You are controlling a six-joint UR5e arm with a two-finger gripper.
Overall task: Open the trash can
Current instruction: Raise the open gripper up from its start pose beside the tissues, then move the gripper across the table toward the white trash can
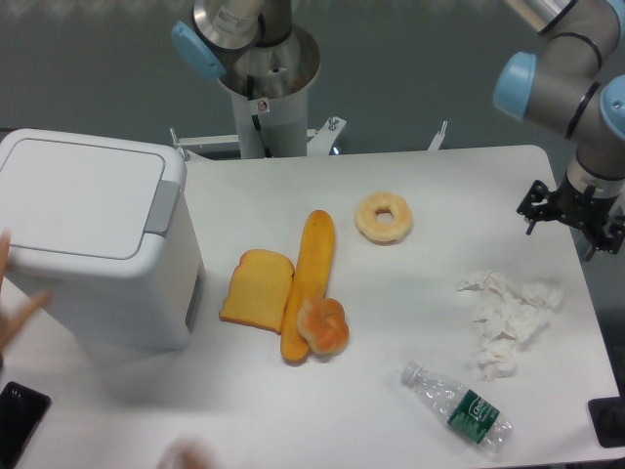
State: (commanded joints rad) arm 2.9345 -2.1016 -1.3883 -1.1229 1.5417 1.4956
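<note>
The trash can [93, 234] is a large white boxy bin at the table's left side. Its flat lid [78, 195] lies shut, with the grey push tab [162, 206] on its right edge. My gripper [572, 211] hangs from the arm at the far right edge of the table, far from the bin. It is seen from above as a dark block, so its fingers do not show clearly. Nothing is seen in it.
Between bin and gripper lie a toast slice [258, 286], a baguette [311, 274], a bread roll [323, 325], a donut [383, 217], crumpled tissue [508, 318] and a plastic bottle [459, 408]. A blurred hand [15, 308] and a black phone [18, 420] are at far left. The metal pedestal [264, 78] stands behind.
</note>
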